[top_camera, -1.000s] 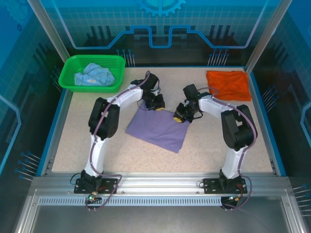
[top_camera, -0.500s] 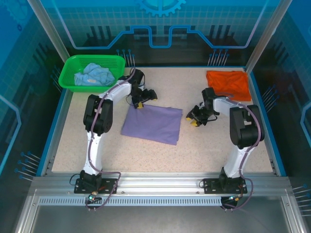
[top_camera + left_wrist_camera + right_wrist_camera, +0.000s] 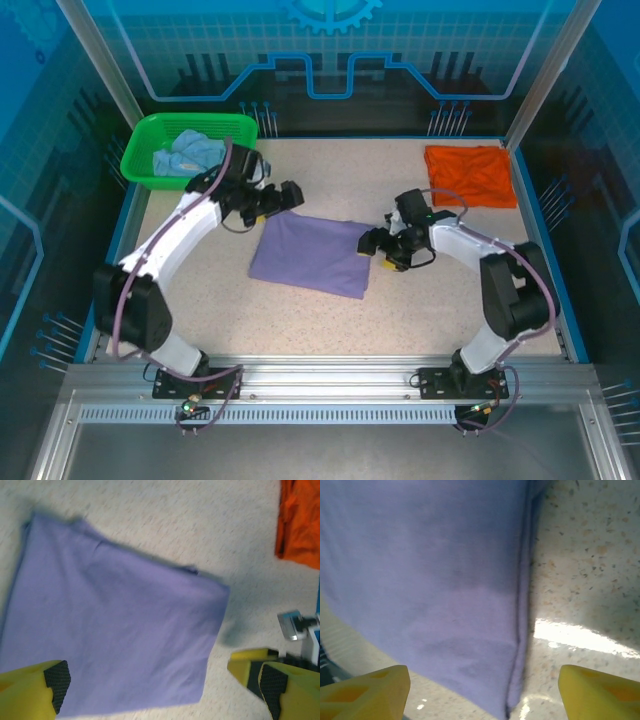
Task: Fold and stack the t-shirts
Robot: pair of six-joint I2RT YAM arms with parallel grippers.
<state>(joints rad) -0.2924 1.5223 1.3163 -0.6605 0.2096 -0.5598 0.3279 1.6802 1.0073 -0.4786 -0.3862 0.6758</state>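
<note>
The lavender-purple t-shirt [image 3: 312, 256] lies folded flat in the middle of the table. My left gripper [image 3: 288, 196] hovers open just past its far left corner; in the left wrist view the purple t-shirt [image 3: 115, 625] spreads below my open left gripper [image 3: 162, 685]. My right gripper [image 3: 373, 242] is open at the shirt's right edge, and the purple t-shirt's [image 3: 430, 575] near corner lies between the open fingers of my right gripper [image 3: 485, 692]. The orange t-shirt [image 3: 470, 174] lies folded at the far right. The light blue t-shirt [image 3: 186, 154] is crumpled in the basket.
A green basket [image 3: 140, 168] stands at the far left corner. Blue raised edges border the speckled table [image 3: 440, 310]. The orange t-shirt [image 3: 300, 525] and part of the right arm [image 3: 300, 630] appear at the right of the left wrist view.
Both grippers let go of the purple shirt's far edge and drew apart, leaving it flat. The right gripper has come back to the shirt's right edge. The left arm swung out to the left.
</note>
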